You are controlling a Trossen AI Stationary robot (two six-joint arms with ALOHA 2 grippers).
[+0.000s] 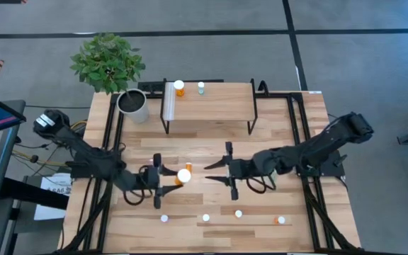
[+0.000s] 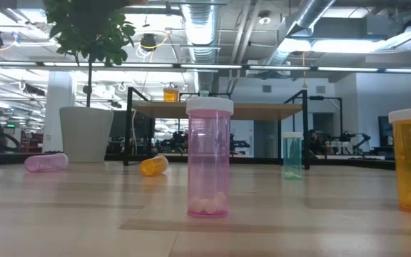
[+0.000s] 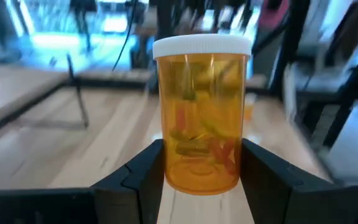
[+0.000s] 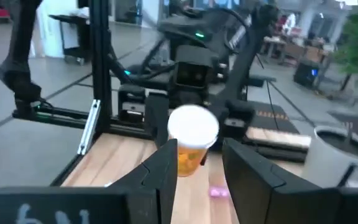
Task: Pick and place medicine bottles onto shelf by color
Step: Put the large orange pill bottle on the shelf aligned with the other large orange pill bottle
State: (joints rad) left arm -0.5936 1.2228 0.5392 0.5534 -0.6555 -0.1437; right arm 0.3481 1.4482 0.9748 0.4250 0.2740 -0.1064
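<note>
Orange bottle (image 3: pixel 202 121) upright, left gripper (image 1: pixel 163 182) jaws clamping.

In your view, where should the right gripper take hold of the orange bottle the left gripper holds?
Probably the upper body under the white cap, coming level from the right. The orange bottle stands upright, the left gripper clamps its lower half, and the open right gripper faces it.

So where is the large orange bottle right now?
In the high view, the large orange bottle stands mid-table between the left gripper's fingers, facing the right gripper.
</note>
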